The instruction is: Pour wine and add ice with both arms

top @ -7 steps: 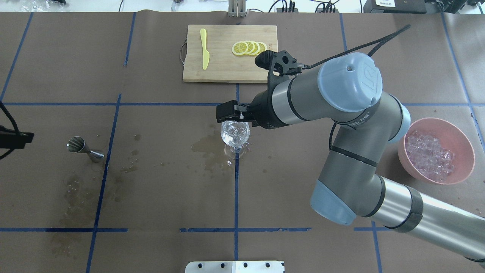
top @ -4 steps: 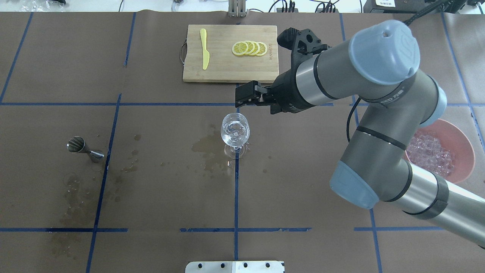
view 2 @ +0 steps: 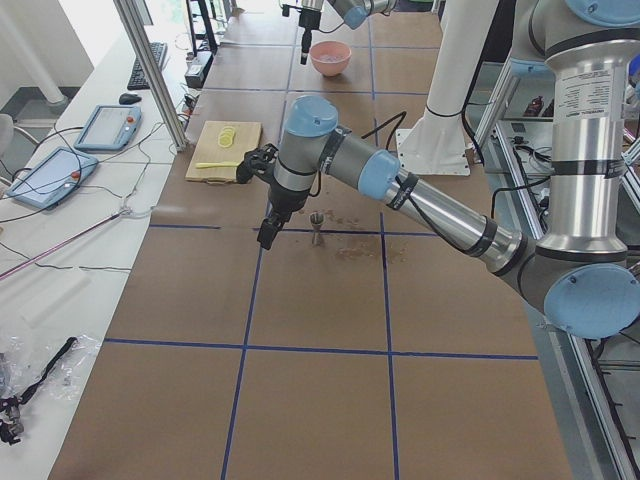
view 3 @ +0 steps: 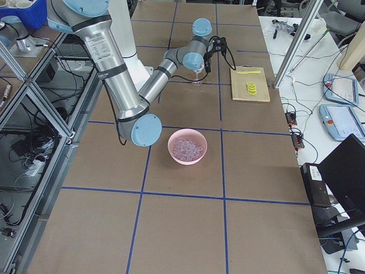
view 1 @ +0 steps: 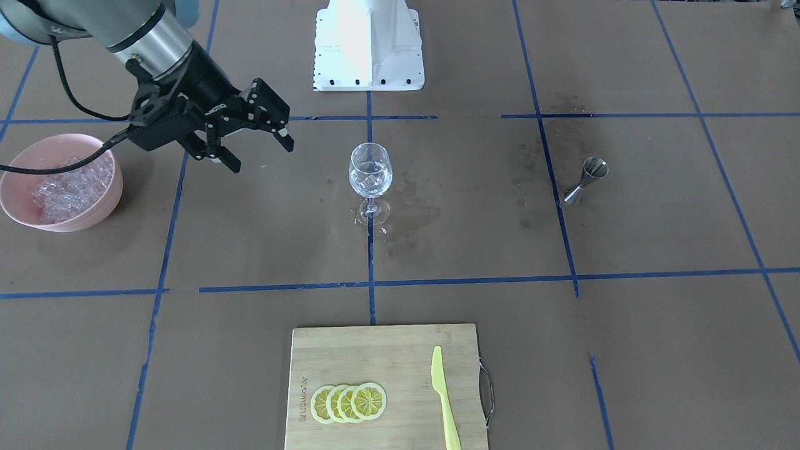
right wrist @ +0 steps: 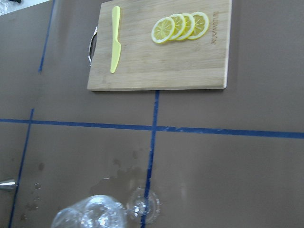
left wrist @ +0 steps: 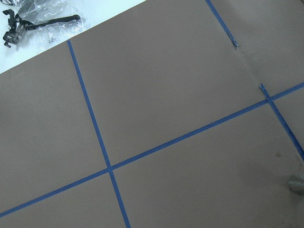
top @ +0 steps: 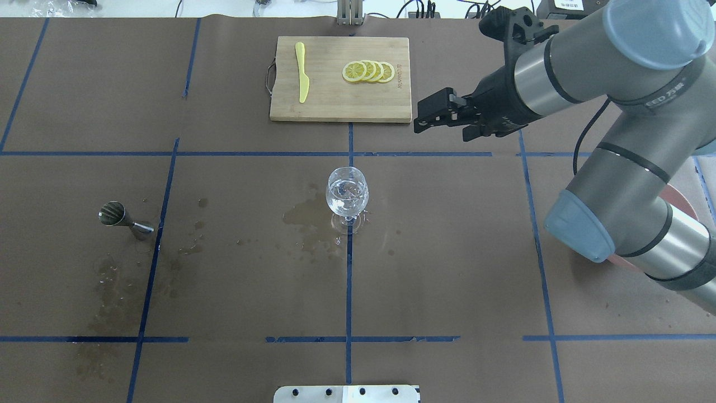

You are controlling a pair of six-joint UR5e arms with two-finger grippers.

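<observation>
brown paper tabletop [top: 251, 280] w/ blue tape grid, wet stains around the centre. wine glass [top: 347, 195] stands upright in the middle, holding ice [view 1: 371, 178] cubes and prob. the wine [view 1: 369, 188]; the clear liquid is hard to tell from the cubes. from the glass, overhead view: cutting board [top: 335, 106] w/ lemon slices [top: 369, 71] and yellow knife [top: 302, 73] at 12 o'clock, jigger [top: 120, 216] at 9. right gripper [view 1: 262, 157] approx 1–2 o'clock, raised, fingers spread, nothing between them. pink bowl [view 1: 62, 224] of more ice at 3, mostly behind the right arm [top: 632, 168]. left gripper [view 2: 266, 238] hangs high, out of the overhead view; can't tell if its fingers are apart.
</observation>
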